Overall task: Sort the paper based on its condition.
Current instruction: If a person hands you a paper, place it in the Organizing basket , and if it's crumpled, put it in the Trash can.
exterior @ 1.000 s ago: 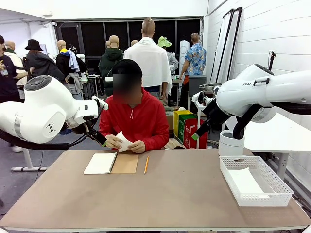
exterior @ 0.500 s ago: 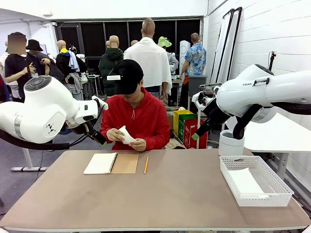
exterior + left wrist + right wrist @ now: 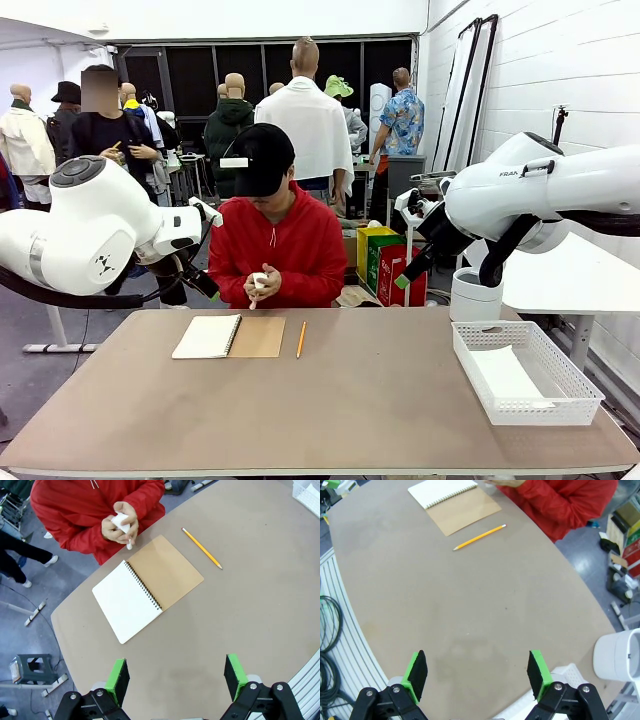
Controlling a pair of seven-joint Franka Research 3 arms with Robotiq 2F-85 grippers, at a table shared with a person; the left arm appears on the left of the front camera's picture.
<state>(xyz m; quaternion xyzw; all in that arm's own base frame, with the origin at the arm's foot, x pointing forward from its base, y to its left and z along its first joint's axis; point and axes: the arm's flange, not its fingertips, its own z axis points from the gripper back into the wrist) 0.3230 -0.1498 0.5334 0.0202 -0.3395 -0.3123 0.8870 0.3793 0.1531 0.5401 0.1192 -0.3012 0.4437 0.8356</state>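
The person in the red hoodie at the far side squeezes a white sheet of paper into a small wad between both hands, above the table's far edge. Inside the white mesh basket at the right lies a flat white sheet. My left gripper hangs open high above the table, short of the notebook, nothing between its green pads. My right gripper is open too, above the bare table, holding nothing.
An open spiral notebook with a brown cover lies at the far left-centre, with a yellow pencil beside it. A white cylindrical bin stands beyond the table's right end. Other people stand farther back.
The person has crushed the sheet from a loosely folded shape into a small wad between both hands. Neither arm has moved.
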